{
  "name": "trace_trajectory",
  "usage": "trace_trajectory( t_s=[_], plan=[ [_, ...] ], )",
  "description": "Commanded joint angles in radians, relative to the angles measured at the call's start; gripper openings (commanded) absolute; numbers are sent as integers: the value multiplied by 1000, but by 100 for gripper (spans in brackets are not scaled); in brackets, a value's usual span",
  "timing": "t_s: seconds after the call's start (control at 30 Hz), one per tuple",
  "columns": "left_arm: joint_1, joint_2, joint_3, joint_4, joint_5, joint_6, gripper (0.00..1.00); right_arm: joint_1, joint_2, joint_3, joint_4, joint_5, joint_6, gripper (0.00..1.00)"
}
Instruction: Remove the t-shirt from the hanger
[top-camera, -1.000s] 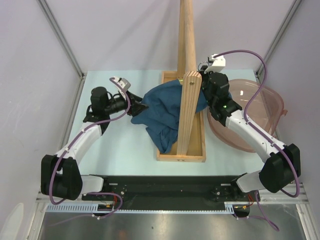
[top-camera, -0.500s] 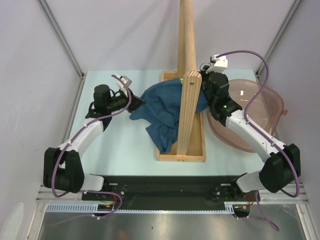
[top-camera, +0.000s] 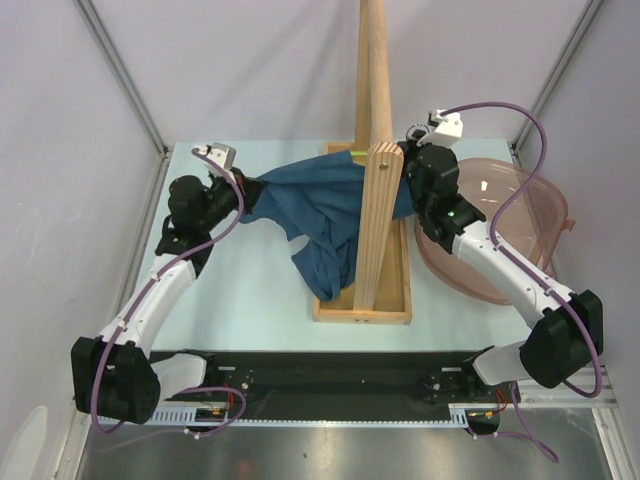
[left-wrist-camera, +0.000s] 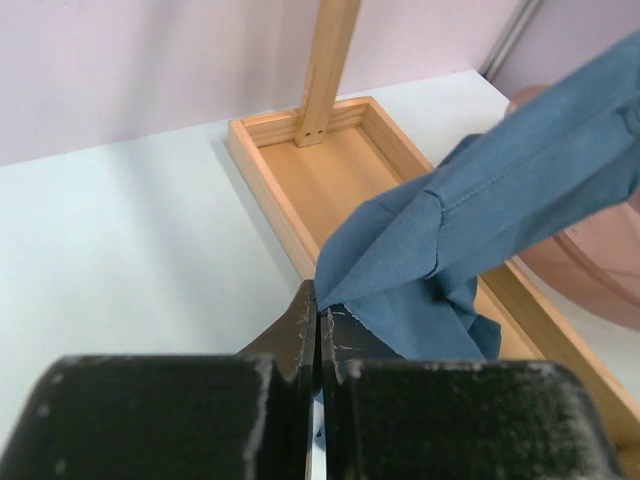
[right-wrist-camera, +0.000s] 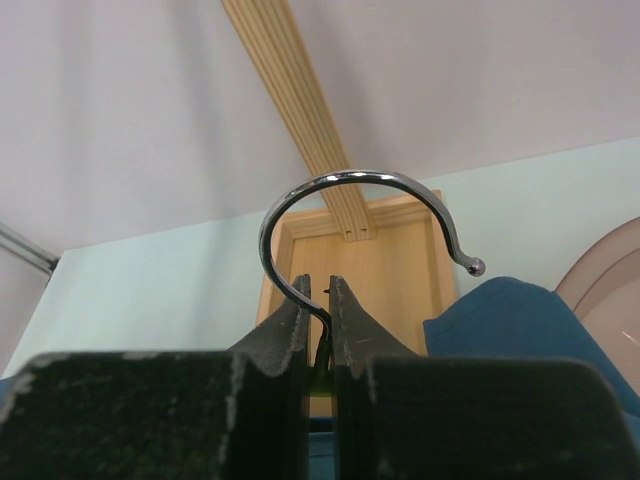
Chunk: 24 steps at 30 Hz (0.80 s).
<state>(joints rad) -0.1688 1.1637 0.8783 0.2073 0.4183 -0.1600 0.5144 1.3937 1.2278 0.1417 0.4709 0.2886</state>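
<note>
The dark teal t-shirt (top-camera: 320, 215) hangs by the wooden stand, and one edge is pulled taut to the left. My left gripper (top-camera: 245, 190) is shut on that edge; the left wrist view shows the cloth (left-wrist-camera: 500, 200) running out of the closed left gripper (left-wrist-camera: 318, 300). My right gripper (top-camera: 415, 178) sits right of the pole, behind the shirt. In the right wrist view the right gripper (right-wrist-camera: 318, 285) is shut on the stem of the hanger's silver hook (right-wrist-camera: 350, 174). A sliver of the lime-green hanger (right-wrist-camera: 320, 375) shows between the jaws. The shirt hides most of the rest of the hanger.
A wooden pole (top-camera: 375, 80) rises from a long wooden tray (top-camera: 395, 300) in the middle of the table, and the shirt's lower part lies in the tray. A pink translucent bowl (top-camera: 530, 220) stands at the right, under my right arm. Enclosure walls stand on both sides.
My left gripper has shut on the shirt's edge and drawn back to the left, stretching the cloth out from the stand. The right gripper has kept its hold with little movement.
</note>
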Motion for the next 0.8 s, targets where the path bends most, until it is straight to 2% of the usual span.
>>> trace_trajectory(
  t_s=[0.0,0.17,0.47,0.57,0.67,0.77],
  plan=[
    [37,-30,-4,23,-92,-76,0,-7,-67,30,33,142,20,0],
    [63,-47,-2,44,-41,-189,1,-17,-85,7,19,167,52,0],
    [103,-79,-4,286,154,-461,0,-20,-93,-34,25,91,26,0],
    [103,-82,-44,473,246,-591,0,-16,-79,-44,41,28,23,0],
    [100,-62,-85,766,322,-749,0,-2,-38,-18,52,-99,18,0],
    [100,-56,-99,863,361,-826,0,47,11,56,26,-126,-40,0]
  ],
)
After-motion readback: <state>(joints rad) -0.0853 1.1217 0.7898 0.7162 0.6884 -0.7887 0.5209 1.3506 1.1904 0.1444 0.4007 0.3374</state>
